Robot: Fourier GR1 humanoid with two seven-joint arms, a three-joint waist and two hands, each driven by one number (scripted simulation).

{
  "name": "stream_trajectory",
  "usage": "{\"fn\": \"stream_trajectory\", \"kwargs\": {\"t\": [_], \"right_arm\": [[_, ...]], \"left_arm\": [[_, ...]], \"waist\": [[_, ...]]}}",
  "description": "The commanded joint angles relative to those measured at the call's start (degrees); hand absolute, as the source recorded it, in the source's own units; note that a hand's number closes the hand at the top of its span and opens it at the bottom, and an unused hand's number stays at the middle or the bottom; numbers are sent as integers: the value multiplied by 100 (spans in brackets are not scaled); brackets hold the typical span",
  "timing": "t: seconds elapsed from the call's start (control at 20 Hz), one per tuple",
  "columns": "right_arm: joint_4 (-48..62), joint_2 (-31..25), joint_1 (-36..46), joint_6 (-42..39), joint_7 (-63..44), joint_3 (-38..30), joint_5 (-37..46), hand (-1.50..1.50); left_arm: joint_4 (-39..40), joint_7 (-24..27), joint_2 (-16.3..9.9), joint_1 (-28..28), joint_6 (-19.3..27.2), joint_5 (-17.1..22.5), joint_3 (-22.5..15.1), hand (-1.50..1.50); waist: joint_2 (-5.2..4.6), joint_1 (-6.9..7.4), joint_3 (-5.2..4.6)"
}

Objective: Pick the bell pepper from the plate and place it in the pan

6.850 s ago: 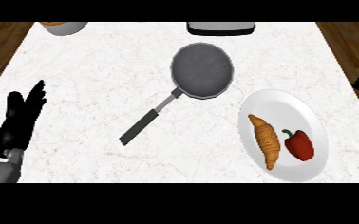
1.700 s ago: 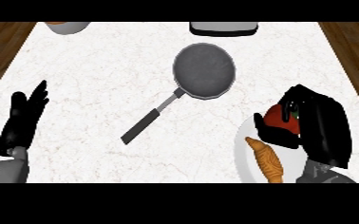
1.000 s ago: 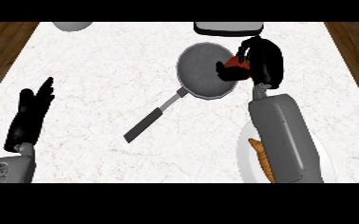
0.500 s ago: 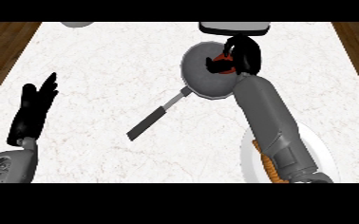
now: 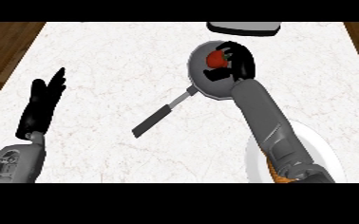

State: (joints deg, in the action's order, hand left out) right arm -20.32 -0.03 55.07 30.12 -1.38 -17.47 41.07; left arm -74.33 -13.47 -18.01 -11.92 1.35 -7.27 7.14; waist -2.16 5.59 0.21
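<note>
In the pan (image 5: 210,83), the bell pepper (image 5: 216,60) lies let go, my right hand (image 5: 235,62) open beside it, above the pan's far half. Pan handle (image 5: 161,118) points down-left across the counter (image 5: 126,66). My forearm crosses the plate (image 5: 322,147), hiding most of it. Left hand (image 5: 42,107) rests at the left edge, fingers straight, holding nothing.

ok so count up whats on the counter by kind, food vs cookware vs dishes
food: 2, the bell pepper and a croissant barely showing on the plate
cookware: 1, the pan
dishes: 1, the plate
unclear: 1, a white and dark item cut off at the far edge
total: 5
</note>
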Motion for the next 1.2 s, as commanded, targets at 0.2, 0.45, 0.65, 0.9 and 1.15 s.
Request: {"fn": "stream_trajectory", "kwargs": {"t": [0.2, 0.45, 0.65, 0.9, 1.15], "right_arm": [[485, 3, 156, 457, 997, -413, -694, -150], [321, 3, 232, 678, 1815, -756, -1120, -150], [439, 3, 443, 1209, 2028, -1029, -1545, -150], [325, -214, 293, 1058, 2291, -1443, -1881, -150], [99, -565, -42, 779, 2376, -1499, -2094, -150]], "left_arm": [[76, 133, -7, -124, -13, -23, 5, 0], [141, 10, 97, -176, 86, -92, -47, 0], [82, 111, 67, 11, 57, -133, -70, 0], [187, -22, -158, -49, -67, 83, 257, 0], [13, -120, -220, 163, 19, 76, 403, 0]], "waist": [[-81, 197, 5], [-53, 70, 5], [3, 76, -2], [81, -256, -12], [191, -476, -16]]}}
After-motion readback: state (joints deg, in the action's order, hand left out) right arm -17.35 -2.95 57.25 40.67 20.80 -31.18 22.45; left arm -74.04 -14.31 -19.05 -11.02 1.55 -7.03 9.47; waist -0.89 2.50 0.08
